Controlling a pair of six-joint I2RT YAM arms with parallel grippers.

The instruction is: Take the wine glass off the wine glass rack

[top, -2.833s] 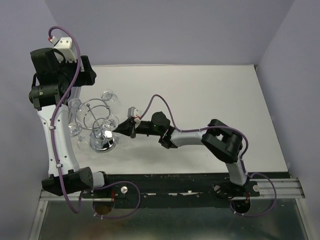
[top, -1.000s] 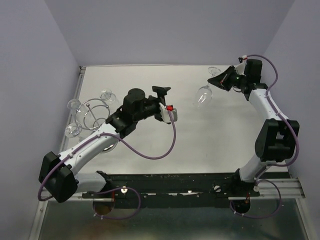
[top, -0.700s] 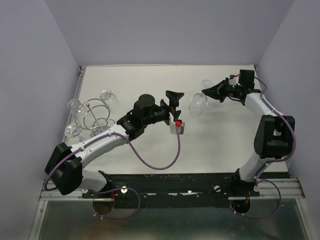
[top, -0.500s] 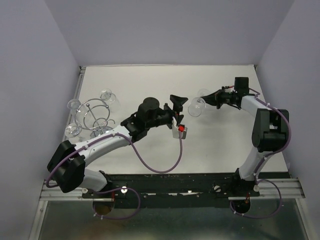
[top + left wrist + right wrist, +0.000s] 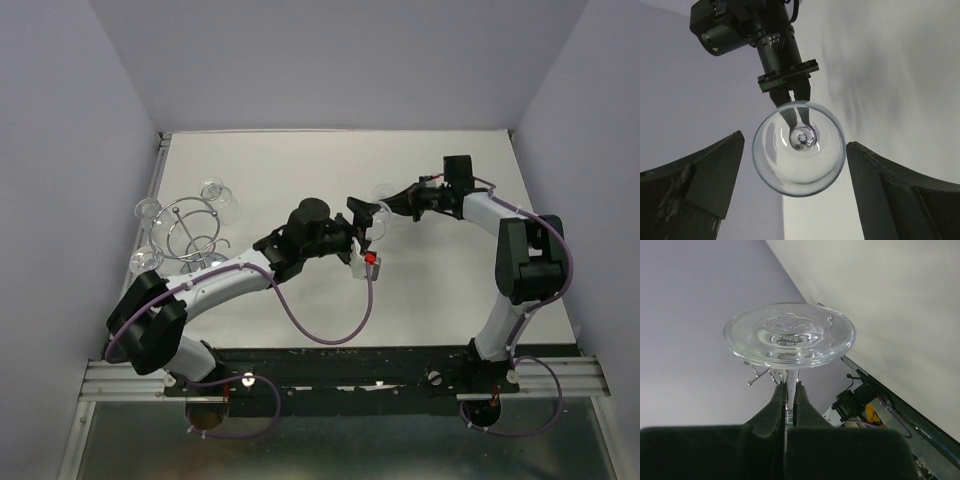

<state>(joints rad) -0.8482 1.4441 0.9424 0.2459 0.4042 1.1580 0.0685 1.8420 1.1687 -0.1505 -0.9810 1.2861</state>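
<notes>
The wine glass (image 5: 379, 212) is held sideways in the air over the middle of the table. My right gripper (image 5: 400, 207) is shut on its stem (image 5: 790, 381), just below the round foot (image 5: 790, 335). My left gripper (image 5: 361, 218) is open, and the glass's bowl (image 5: 799, 148) sits mouth-first between its spread fingers (image 5: 695, 185) without touching them. In the left wrist view my right gripper (image 5: 791, 94) shows behind the bowl. The chrome wine glass rack (image 5: 190, 232) stands at the left with other glasses hanging from it.
Hanging glasses (image 5: 212, 190) (image 5: 146, 209) (image 5: 145, 259) ring the rack near the left wall. The white table (image 5: 300, 170) ends at purple walls on three sides. A black rail (image 5: 400, 365) runs along the near edge.
My right arm carried the glass from the rack towards the centre. My left arm swung off the rack and reached right, until the bowl came between its open fingers.
</notes>
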